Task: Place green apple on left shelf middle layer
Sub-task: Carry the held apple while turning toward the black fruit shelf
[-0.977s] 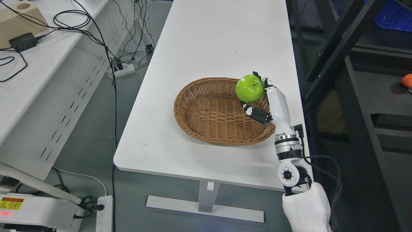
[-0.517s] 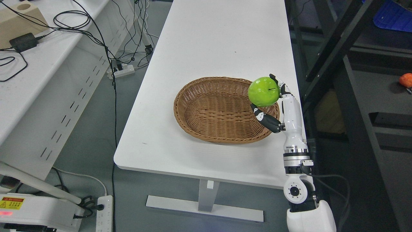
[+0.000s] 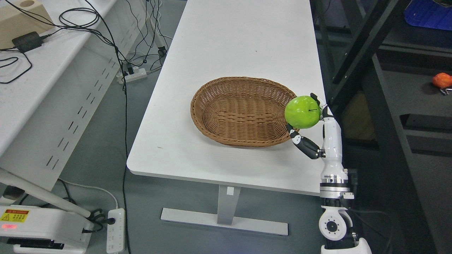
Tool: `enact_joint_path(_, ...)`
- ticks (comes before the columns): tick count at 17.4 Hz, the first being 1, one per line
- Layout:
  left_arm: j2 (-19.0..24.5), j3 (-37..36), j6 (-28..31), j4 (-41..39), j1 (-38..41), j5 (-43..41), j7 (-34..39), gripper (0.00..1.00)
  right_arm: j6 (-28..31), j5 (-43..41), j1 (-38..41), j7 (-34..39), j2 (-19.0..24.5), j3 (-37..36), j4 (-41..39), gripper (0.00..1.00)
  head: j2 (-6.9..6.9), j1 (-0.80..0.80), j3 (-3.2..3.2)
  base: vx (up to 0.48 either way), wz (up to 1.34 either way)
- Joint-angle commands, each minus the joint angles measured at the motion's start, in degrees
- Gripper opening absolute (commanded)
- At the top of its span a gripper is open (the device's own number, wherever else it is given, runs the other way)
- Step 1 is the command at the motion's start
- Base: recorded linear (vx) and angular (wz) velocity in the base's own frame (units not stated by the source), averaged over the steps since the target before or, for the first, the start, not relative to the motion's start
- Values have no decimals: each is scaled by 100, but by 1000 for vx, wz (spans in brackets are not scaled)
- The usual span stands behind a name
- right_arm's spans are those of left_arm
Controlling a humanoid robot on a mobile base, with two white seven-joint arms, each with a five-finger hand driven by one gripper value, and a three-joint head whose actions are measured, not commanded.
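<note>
My right hand point(image 3: 310, 121) is shut on a shiny green apple point(image 3: 302, 112), holding it in the air over the right rim of an empty brown wicker basket point(image 3: 226, 116). The thumb point(image 3: 303, 144) curls under the fruit, and the other fingers wrap it from behind. The white forearm rises from the lower right edge of the picture. A dark metal shelf point(image 3: 395, 81) stands to the right of the table. My left arm does not show.
The basket lies on a long white table point(image 3: 233, 42). A second white bench point(image 3: 46, 70) with cables stands at the left. An orange-red object point(image 3: 441, 80) lies on the dark shelf at far right. Power strips point(image 3: 113, 229) lie on the grey floor.
My right hand has carried the apple to the right and toward me, from over the basket's inside to its right rim. The camera has shifted a little too.
</note>
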Motion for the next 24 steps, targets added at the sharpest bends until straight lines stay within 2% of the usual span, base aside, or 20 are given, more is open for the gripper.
enact_joint_path(1, 100, -10, -3, -2, 0, 0, 1, 100, 3, -82, 170, 27, -91, -115, -187, 0, 0, 0, 0, -92, -23)
enact_joint_path(12, 100, 8, -3, -2, 0, 0, 1, 100, 3, -82, 249, 18, -91, -142, -169, 0, 0, 0, 0, -122, -40)
enact_joint_path(24, 100, 8, -3, -2, 0, 0, 1, 100, -6, -108, 267, 45, -91, -142, -161, 1, 0, 0, 0, -205, -23)
